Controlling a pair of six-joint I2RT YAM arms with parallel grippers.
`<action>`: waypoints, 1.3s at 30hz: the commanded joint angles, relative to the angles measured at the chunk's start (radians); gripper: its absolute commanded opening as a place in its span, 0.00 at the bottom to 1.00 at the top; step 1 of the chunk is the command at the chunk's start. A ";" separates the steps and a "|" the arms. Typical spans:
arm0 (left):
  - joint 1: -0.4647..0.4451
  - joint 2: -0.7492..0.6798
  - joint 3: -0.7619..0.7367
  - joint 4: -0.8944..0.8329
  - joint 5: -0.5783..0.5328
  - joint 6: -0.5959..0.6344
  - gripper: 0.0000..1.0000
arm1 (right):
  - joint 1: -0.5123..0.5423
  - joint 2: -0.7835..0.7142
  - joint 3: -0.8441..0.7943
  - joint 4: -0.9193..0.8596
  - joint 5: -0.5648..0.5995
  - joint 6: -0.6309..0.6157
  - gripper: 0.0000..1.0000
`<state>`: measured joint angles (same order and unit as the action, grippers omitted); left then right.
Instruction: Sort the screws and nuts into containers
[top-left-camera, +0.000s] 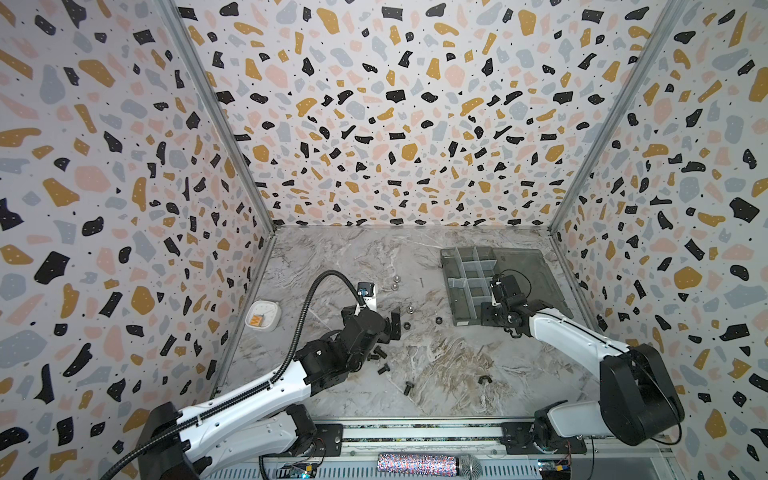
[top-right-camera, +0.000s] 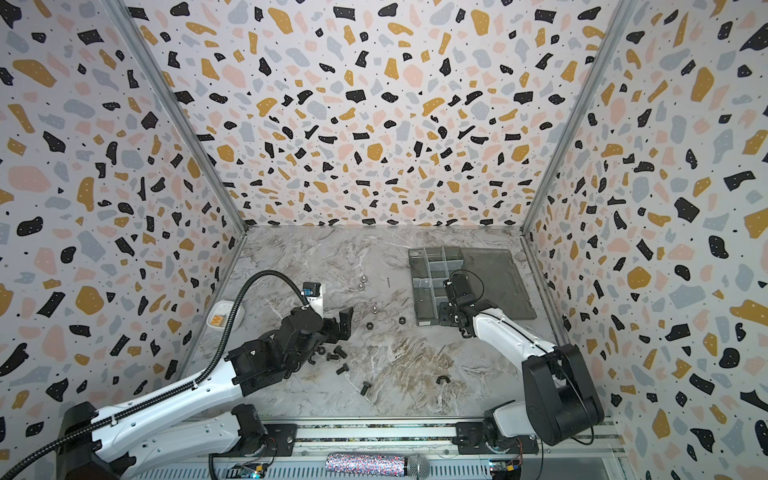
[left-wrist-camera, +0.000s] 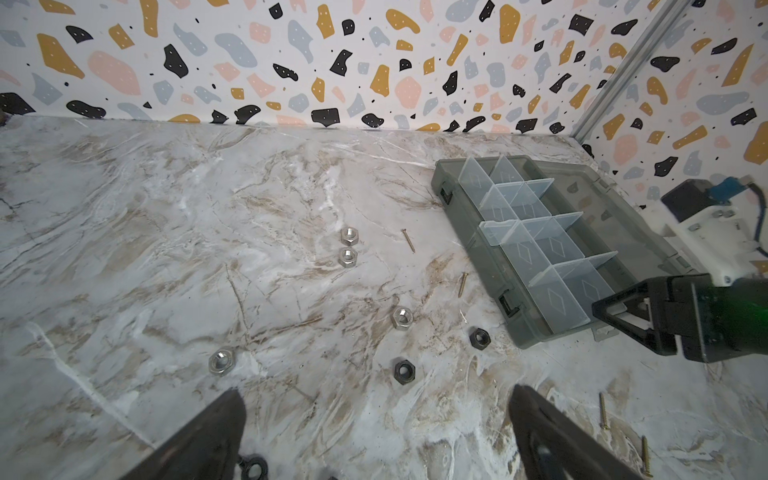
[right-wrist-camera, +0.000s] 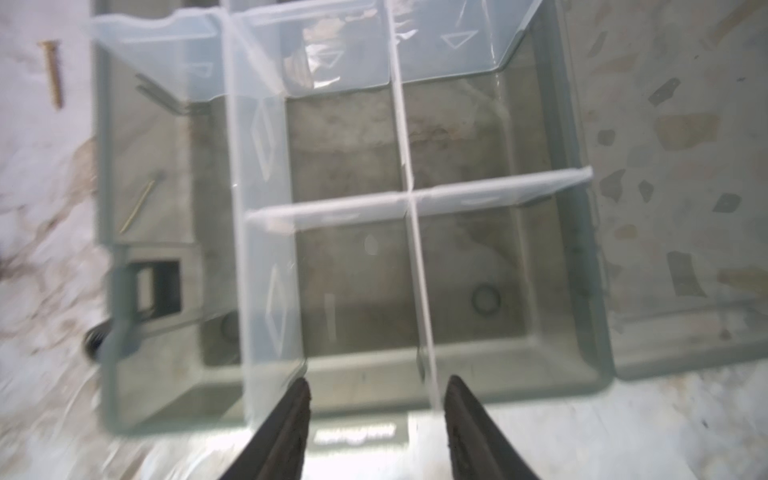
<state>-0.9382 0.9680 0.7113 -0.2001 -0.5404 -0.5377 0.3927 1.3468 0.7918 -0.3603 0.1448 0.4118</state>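
The smoky-grey organiser box (top-left-camera: 455, 291) (top-right-camera: 420, 299) lies open at the back right, its containers split by clear dividers. My right gripper (right-wrist-camera: 379, 384) (top-left-camera: 487, 318) hovers over the box's near end, open and empty. A thin screw (right-wrist-camera: 139, 208) lies outside the box, seen through its side wall, and a blurred dark ring (right-wrist-camera: 484, 299) in one compartment. My left gripper (left-wrist-camera: 376, 395) (top-left-camera: 388, 332) stands wide open above the marble, just short of a black nut (left-wrist-camera: 404, 371). Another black nut (left-wrist-camera: 479, 337), silver nuts (left-wrist-camera: 349, 236) and brass screws (left-wrist-camera: 408, 240) lie beyond. Black bolts (top-left-camera: 383, 368) lie beside the left arm.
A white rounded dish (top-left-camera: 262, 316) sits by the left wall. A black clip-like piece (top-left-camera: 484, 379) lies alone near the front. The box's lid (top-left-camera: 528, 274) lies flat toward the right wall. Two more brass screws (left-wrist-camera: 602, 411) lie near the box's front corner.
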 joint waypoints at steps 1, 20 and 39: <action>-0.007 -0.009 0.002 -0.014 -0.003 -0.016 1.00 | 0.031 -0.133 0.039 -0.160 0.016 0.028 0.57; -0.153 0.129 0.089 -0.083 0.026 0.023 1.00 | 0.201 -0.149 -0.138 -0.160 -0.104 0.218 0.41; -0.154 0.096 0.054 -0.045 -0.003 0.030 1.00 | 0.173 -0.034 -0.081 -0.175 -0.139 0.297 0.29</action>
<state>-1.0889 1.0916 0.7765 -0.2836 -0.5255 -0.5179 0.5823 1.3113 0.6643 -0.5209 0.0101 0.6811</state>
